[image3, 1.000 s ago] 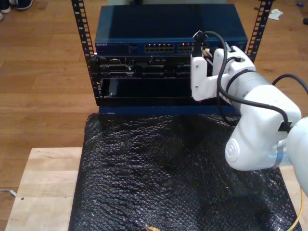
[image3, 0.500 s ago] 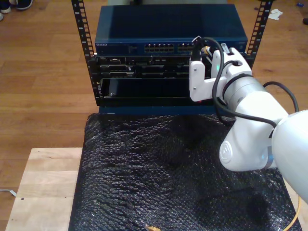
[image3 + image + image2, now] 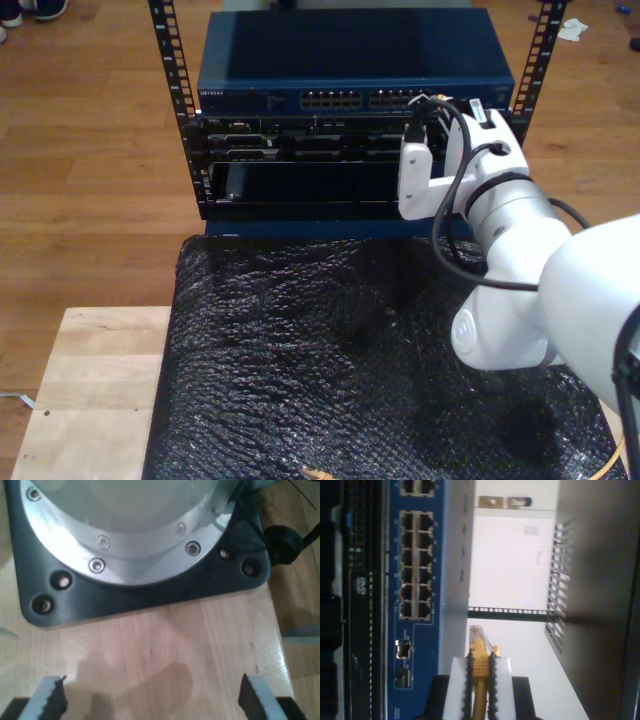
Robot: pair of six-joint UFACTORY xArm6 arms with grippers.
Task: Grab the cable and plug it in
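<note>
The second gripper (image 3: 480, 667) is clamped on the cable (image 3: 479, 677) just behind its yellowish clip plug (image 3: 479, 645); serrated pads (image 3: 468, 680) press on both sides, and the plug tip sticks out past them. In the second wrist view the plug sits in front of the blue network switch (image 3: 417, 645), near but not touching its front panel, off to one side of the block of RJ45 ports (image 3: 416, 565). Can't tell which port it lines up with.

In the exterior view the second gripper (image 3: 437, 112) is up at the rack, on that view's right, right at the switch (image 3: 350, 60) face by the port row (image 3: 378, 99). The white arm (image 3: 520, 260) reaches in from that view's lower right, w/ black wiring (image 3: 450, 200) looped round its wrist. Below the switch the rack (image 3: 180, 110) holds more dark units. A black bubble-textured mat (image 3: 330, 370) covers the wooden table (image 3: 90, 390). Bits of orange cable show at the mat's near edge (image 3: 315, 473) and by the view's lower-right corner (image 3: 612, 455).

The first gripper (image 3: 150, 700) is wide open, nothing between the fingers (image 3: 50, 697). It hangs over bare wood, looking at a black base plate (image 3: 150, 592) w/ a bolted silver flange (image 3: 125, 555).
</note>
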